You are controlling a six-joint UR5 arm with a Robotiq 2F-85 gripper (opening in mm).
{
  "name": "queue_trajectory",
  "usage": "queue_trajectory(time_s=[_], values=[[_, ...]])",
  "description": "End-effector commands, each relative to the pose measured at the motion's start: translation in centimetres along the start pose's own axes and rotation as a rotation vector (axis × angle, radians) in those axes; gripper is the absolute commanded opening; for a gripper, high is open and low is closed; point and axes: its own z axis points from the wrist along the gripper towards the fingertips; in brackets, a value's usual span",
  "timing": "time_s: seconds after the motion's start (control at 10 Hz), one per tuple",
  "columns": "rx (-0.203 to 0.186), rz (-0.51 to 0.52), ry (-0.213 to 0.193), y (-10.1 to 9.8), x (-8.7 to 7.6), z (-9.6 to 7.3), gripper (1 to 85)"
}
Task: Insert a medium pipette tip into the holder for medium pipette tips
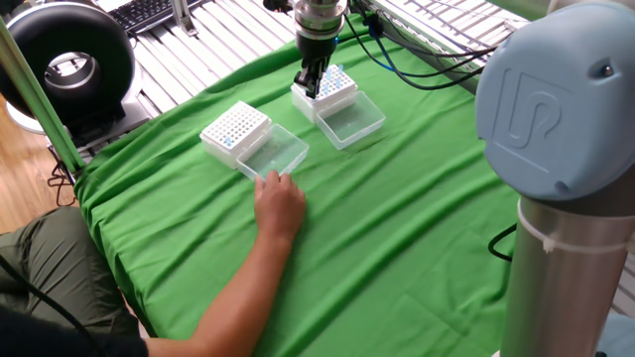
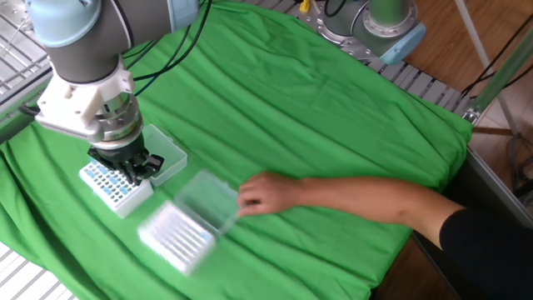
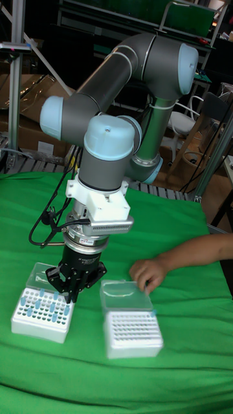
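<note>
While the gripper (image 3: 73, 289) hangs low over the holder for medium pipette tips (image 3: 43, 314), I see its dark fingers (image 1: 314, 79) drawn close together right above the blue-dotted grid. I cannot tell whether a tip sits between them. That holder sits on the green cloth (image 1: 397, 218) with its clear lid (image 1: 350, 119) folded flat beside it. A person's hand (image 1: 280, 203) touches the open lid of the second rack (image 1: 236, 132), which appears blurred in the other fixed view.

Green cloth (image 1: 397, 218) covers table; two racks (image 1: 235, 130) (image 1: 325, 89).
</note>
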Motion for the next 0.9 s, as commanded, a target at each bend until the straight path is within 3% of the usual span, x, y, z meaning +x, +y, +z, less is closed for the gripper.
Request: queue_trajectory(time_s=[0.0, 0.5, 0.8], values=[[-0.003, 0.019, 0.002, 0.0, 0.1, -0.7, 5.7], [-0.001, 0.020, 0.019, -0.1, 0.3, -2.7, 3.0], [-0.012, 0.022, 0.041, 0.2, 0.5, -4.8, 2.7]])
